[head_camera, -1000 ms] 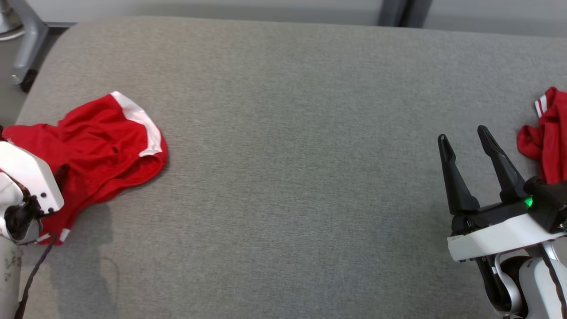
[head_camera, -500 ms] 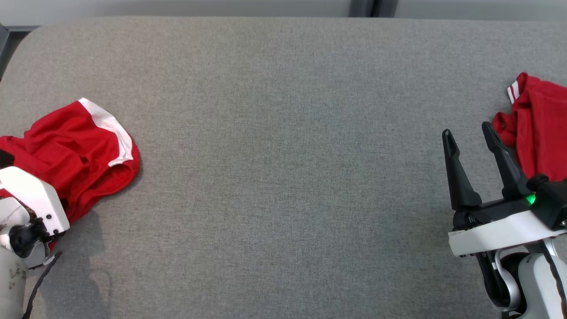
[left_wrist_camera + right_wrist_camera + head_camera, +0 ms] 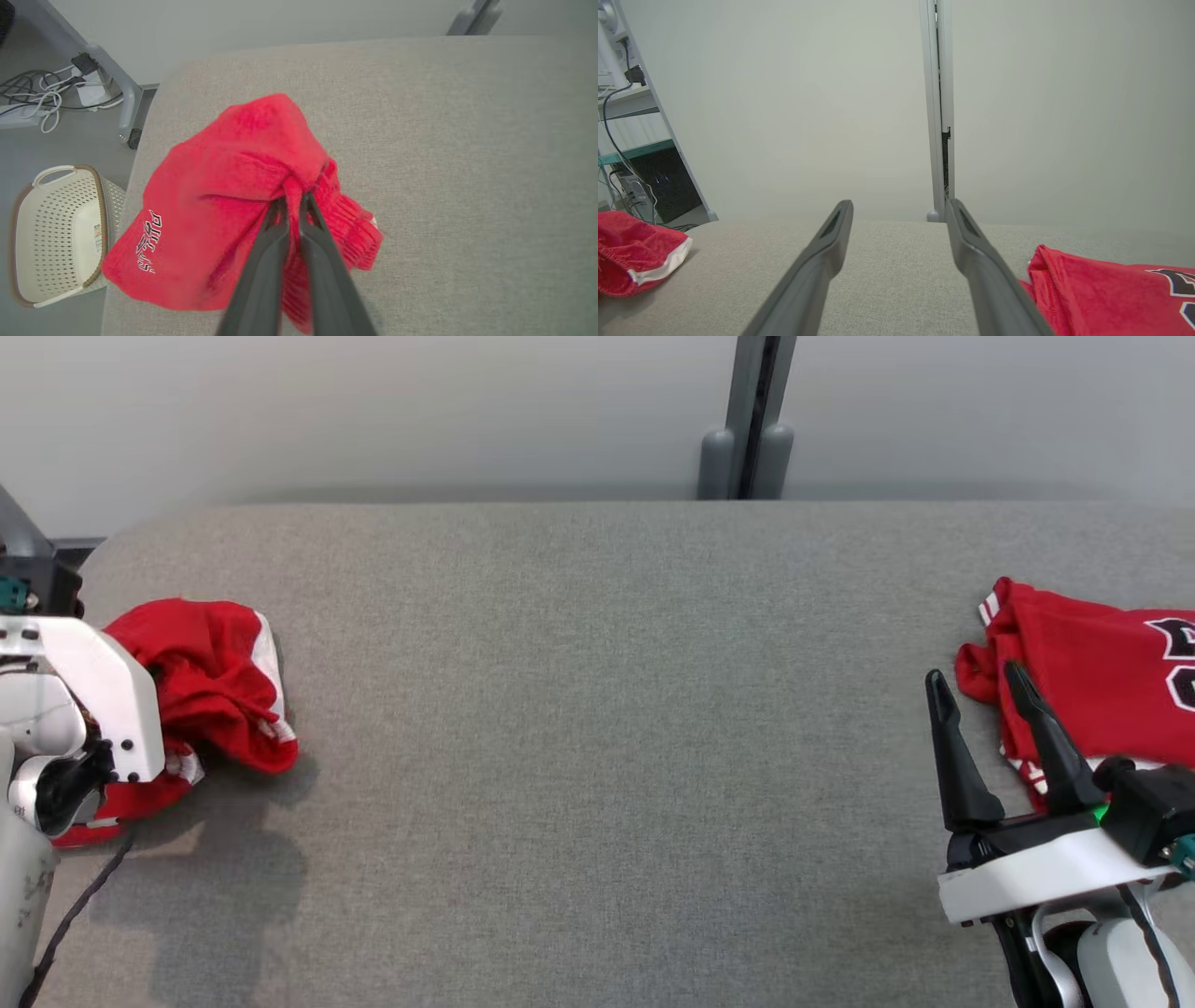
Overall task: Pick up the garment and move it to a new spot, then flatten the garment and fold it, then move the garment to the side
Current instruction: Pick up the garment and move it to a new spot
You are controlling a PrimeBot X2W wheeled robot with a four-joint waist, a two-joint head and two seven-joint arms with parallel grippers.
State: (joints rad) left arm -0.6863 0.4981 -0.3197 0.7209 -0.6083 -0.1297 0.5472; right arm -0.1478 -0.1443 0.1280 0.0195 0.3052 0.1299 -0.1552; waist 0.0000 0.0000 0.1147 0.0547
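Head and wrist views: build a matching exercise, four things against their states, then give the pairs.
Things:
1. left gripper
2. right gripper
3. red jersey
4. basket

States:
a. open, holding nothing
b. on the floor beside the table
c. shut on the crumpled red garment
d. lying at the table's right end

Pairs: 1c, 2a, 3d, 4b

The left end effector (image 3: 292,200) reaches out from the lower left, its jaws pressed together on a pinched fold of the crumpled red fabric garment (image 3: 219,186). The right end effector (image 3: 976,677) stands at the lower right of the head view, its two long dark fingers (image 3: 957,765) spread apart and pointing forward.
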